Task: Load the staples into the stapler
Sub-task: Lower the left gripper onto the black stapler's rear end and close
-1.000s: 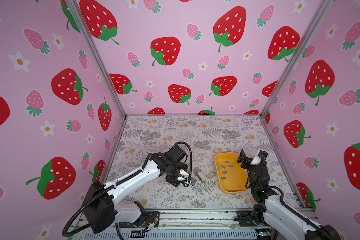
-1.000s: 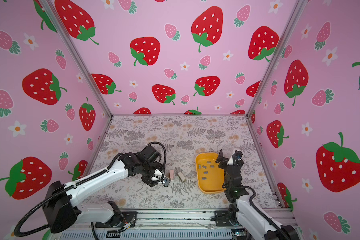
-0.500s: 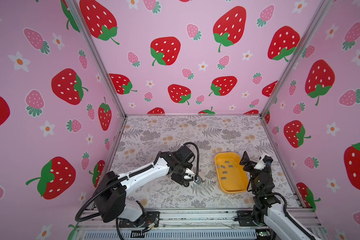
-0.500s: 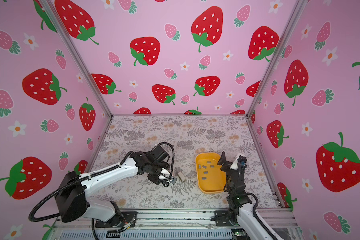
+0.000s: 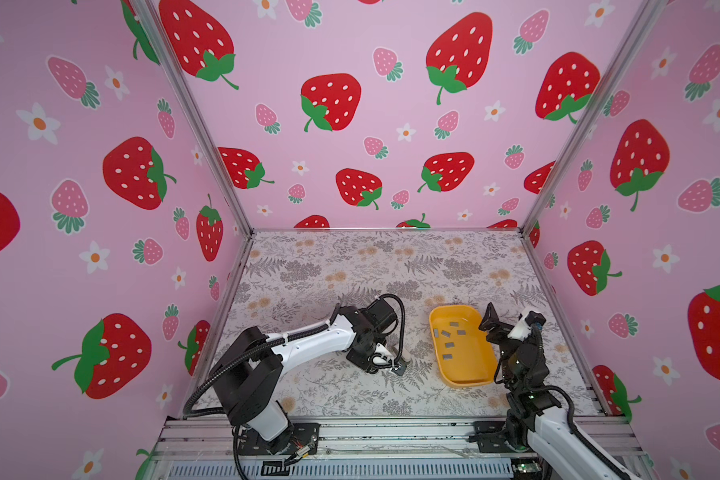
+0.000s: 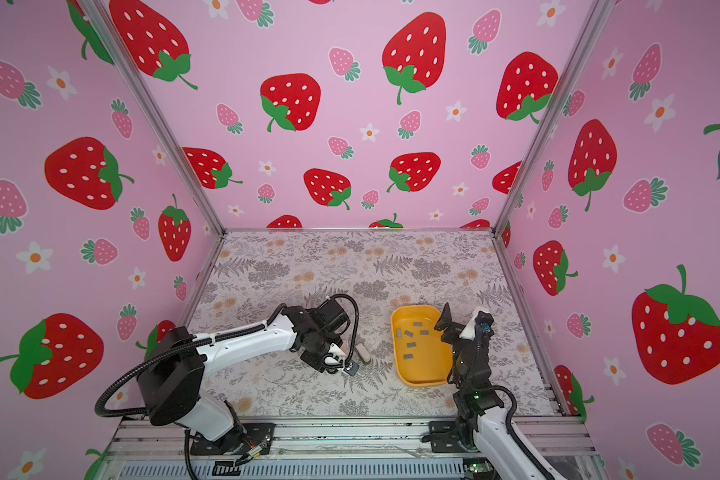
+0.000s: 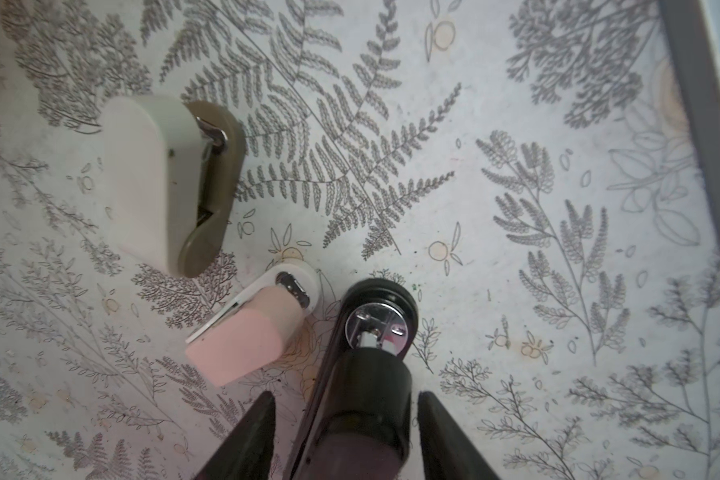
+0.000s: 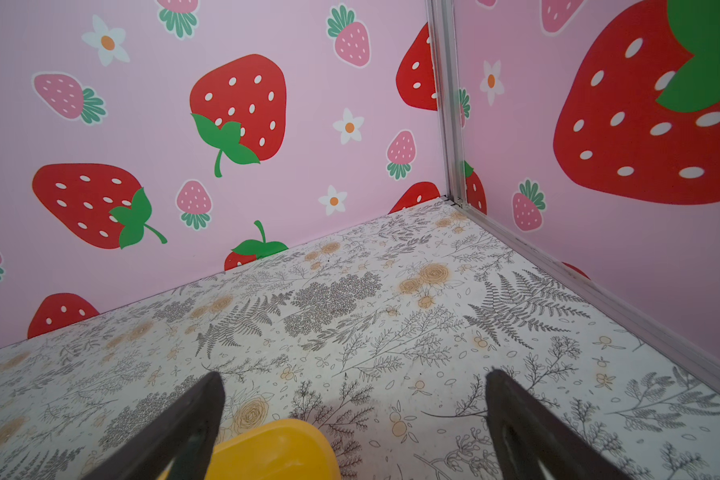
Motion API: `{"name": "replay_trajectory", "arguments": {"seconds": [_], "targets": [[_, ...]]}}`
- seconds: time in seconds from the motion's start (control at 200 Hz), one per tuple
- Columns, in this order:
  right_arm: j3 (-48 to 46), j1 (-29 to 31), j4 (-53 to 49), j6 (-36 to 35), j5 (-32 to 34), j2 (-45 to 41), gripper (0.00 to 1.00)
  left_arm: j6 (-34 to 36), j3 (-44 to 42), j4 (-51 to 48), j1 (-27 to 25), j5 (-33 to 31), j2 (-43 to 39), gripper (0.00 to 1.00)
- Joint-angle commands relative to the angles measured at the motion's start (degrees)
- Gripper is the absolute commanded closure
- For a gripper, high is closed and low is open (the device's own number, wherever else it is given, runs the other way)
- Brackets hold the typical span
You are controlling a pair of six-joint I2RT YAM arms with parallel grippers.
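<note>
The left gripper (image 7: 346,397) is low over the near middle of the flowered table (image 5: 350,270). Its two fingers stand partly apart, one on either side of a black stapler (image 7: 375,332). A thin strip of table shows beside one finger, so I cannot tell whether they actually press the stapler. Just left of the black stapler lies a pink stapler (image 7: 246,336) with a white base. A cream stapler (image 7: 154,174) lies on its side close by, apart from the pink one, between the gripper and a yellow tray (image 5: 468,379) on the right. The staples (image 5: 449,345) lie loose in that tray, six small grey strips spread over its far half. The right gripper (image 5: 509,322) hangs above the tray's right rim, its fingers spread wide with nothing between them. Beyond is more flowered table, then the strawberry wall (image 5: 391,62).
</note>
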Motion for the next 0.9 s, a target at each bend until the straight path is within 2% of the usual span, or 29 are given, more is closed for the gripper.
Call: {"name": "replay_trajectory", "arguments": {"seconds": [0.0, 0.32, 0.595, 0.66, 0.69, 0.895], "targets": [[-0.3, 0.2, 0.0, 0.6, 0.3, -0.6, 0.01, 1.1, 1.9, -3.2, -0.4, -0.8, 0.9, 0.46], [-0.5, 0.2, -0.4, 0.7, 0.3, -1.1, 0.01, 1.0, 2.6, -2.9, -0.6, -2.0, 2.6, 0.55], [-0.7, 0.2, -0.6, 0.9, 0.5, -1.8, 0.01, 0.6, 2.9, -2.4, -0.4, -1.9, 1.3, 0.84], [-0.7, 0.2, -0.8, 1.0, 0.6, -1.9, 0.01, 0.6, 2.9, -2.2, -0.4, -2.0, 0.8, 0.93], [-0.7, 0.2, -0.8, 1.0, 0.7, -2.0, 0.01, 0.5, 2.8, -2.0, -0.3, -2.1, 0.5, 1.0], [-0.9, 0.2, -1.1, 1.1, 0.7, -2.8, 0.01, -1.7, 2.7, -0.4, 0.2, -1.4, -2.6, 1.0]]}}
